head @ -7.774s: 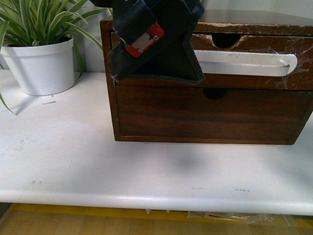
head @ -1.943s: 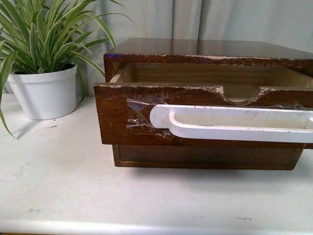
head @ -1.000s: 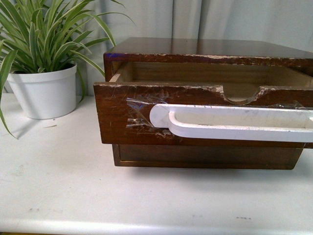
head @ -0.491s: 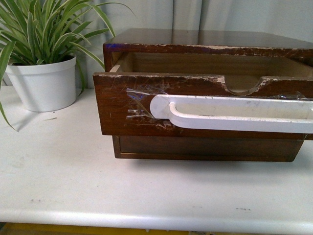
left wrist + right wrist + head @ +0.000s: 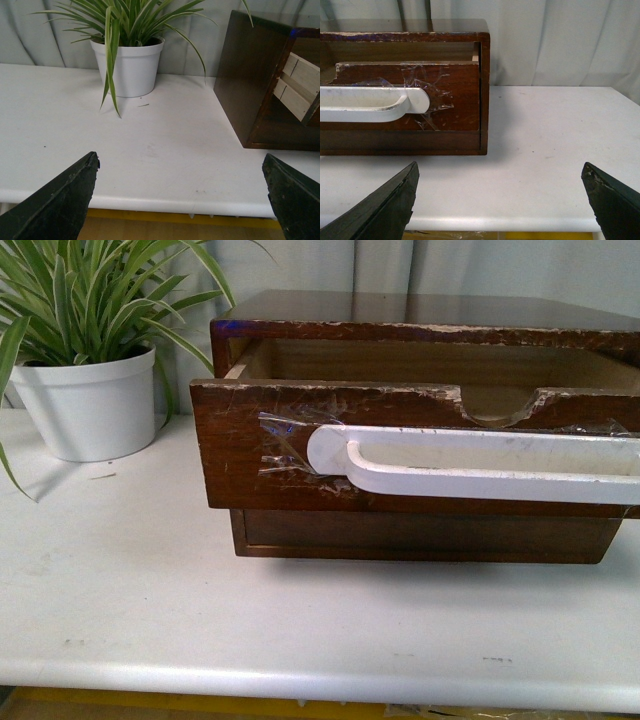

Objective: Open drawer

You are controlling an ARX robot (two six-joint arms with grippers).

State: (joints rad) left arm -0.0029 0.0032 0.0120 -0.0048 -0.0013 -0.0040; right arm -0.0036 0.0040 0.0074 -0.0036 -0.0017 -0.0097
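The dark brown drawer with a long white handle taped on its front stands pulled out of the wooden cabinet; its pale inside shows behind a chipped top edge and a half-round notch. It also shows in the right wrist view, and its pale side shows in the left wrist view. Neither gripper shows in the front view. My left gripper is open and empty over the table's front edge, left of the cabinet. My right gripper is open and empty, in front of the cabinet's right corner.
A plain handle-less lower drawer front sits shut under the open one. A white pot with a striped green plant stands on the white table left of the cabinet. Grey curtain hangs behind.
Earlier an arm hid the handle's left end and the drawer was shut; now the drawer is pulled out and the arm is gone. In the last second the view shifted slightly; the drawer stays out.
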